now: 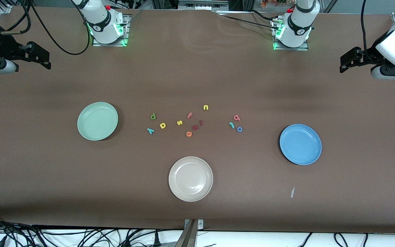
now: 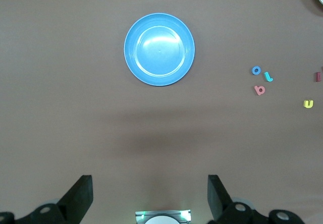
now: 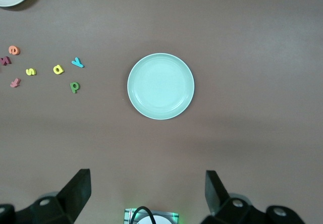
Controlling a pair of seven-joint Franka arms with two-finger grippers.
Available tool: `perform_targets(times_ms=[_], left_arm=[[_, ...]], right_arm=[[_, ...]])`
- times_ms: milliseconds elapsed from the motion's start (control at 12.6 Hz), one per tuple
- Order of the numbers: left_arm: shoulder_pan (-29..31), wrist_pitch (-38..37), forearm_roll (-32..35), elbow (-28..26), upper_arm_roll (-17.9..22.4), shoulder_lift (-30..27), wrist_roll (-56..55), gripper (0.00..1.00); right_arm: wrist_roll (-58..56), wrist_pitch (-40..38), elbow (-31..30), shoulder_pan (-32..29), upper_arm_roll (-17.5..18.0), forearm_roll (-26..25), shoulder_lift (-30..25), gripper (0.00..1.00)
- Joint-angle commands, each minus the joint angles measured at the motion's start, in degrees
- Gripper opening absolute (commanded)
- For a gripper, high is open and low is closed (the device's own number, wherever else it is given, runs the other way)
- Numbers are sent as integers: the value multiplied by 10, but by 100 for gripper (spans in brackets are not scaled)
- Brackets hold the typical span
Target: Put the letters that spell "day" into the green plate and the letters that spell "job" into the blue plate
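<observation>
Three plates sit on the brown table, all bare: green plate [image 1: 97, 121] toward the right arm's end, blue plate [image 1: 300, 144] toward the left arm's end, beige plate [image 1: 190, 178] between them and nearest the front camera. Letters lie scattered on the table between the green and blue plates, none touching a plate. Green d [image 1: 153, 116], yellow a [image 1: 163, 125] and teal y [image 1: 150, 130] cluster nearest the green plate, well clear of its rim. Red-pink b [image 1: 237, 118], teal j [image 1: 231, 125] and blue o [image 1: 239, 129] sit close together, nearer the blue plate. Yellow s [image 1: 179, 122], pink f [image 1: 190, 115], yellow n [image 1: 205, 107] and orange e [image 1: 189, 134] occupy the middle. Left gripper [image 2: 150, 196] hangs high at its end of the table, fingers spread wide, holding nothing. Right gripper [image 3: 147, 193] likewise at its end, fingers apart, empty. Broad open table surrounds every plate.
</observation>
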Motion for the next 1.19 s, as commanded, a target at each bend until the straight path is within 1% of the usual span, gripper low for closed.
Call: perform_targets(times_ms=[0, 1107], left_arm=[[4, -14, -8, 18, -2, 6, 14, 100], [4, -13, -9, 18, -2, 6, 14, 100]], right_arm=[[3, -5, 13, -2, 4, 6, 5, 100], [-4, -3, 13, -2, 3, 8, 14, 100]])
